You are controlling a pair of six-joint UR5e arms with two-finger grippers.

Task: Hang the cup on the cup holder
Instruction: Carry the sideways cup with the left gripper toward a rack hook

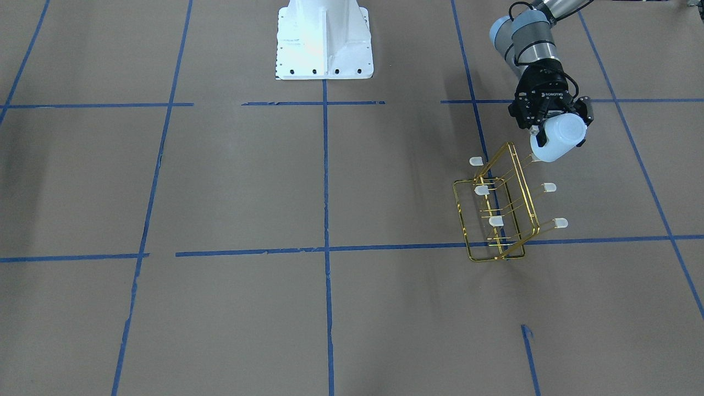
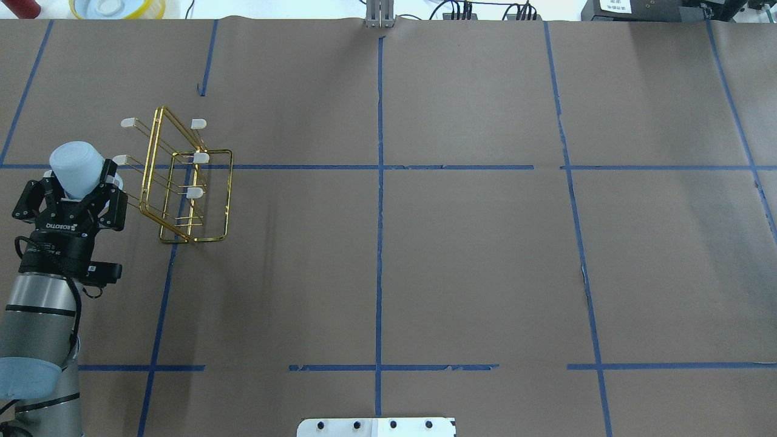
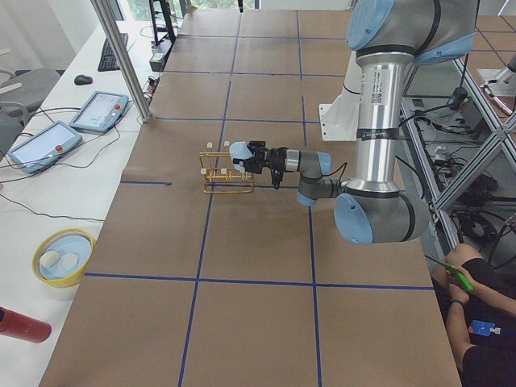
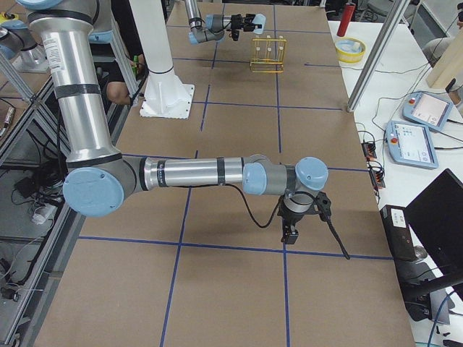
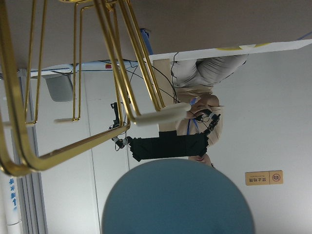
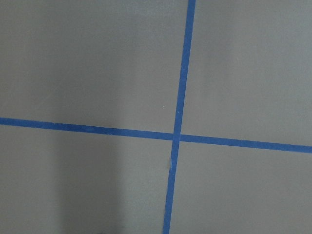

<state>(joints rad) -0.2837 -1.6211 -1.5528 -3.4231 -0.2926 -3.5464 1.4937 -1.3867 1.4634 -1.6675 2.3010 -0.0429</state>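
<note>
The gold wire cup holder [image 2: 182, 182] stands at the table's left side, its capped prongs [image 2: 126, 122] sticking out both ways. It also shows in the front view [image 1: 498, 214] and fills the upper left of the left wrist view [image 5: 112, 63]. My left gripper [image 2: 80, 176] is shut on the pale blue-white cup [image 2: 73, 161], held off the table right beside the holder's left-hand prongs. In the front view the cup [image 1: 566, 129] almost touches a prong; I cannot tell if it is on one. My right gripper [image 4: 293, 217] shows only in the exterior right view; it is open and empty, above the table.
The robot's white base [image 1: 324, 41] stands at the middle of the near edge. A yellow bowl [image 2: 118, 7] and a red item [image 3: 20, 325] lie beyond the far left edge. Blue tape lines [image 6: 178, 136] cross the brown table.
</note>
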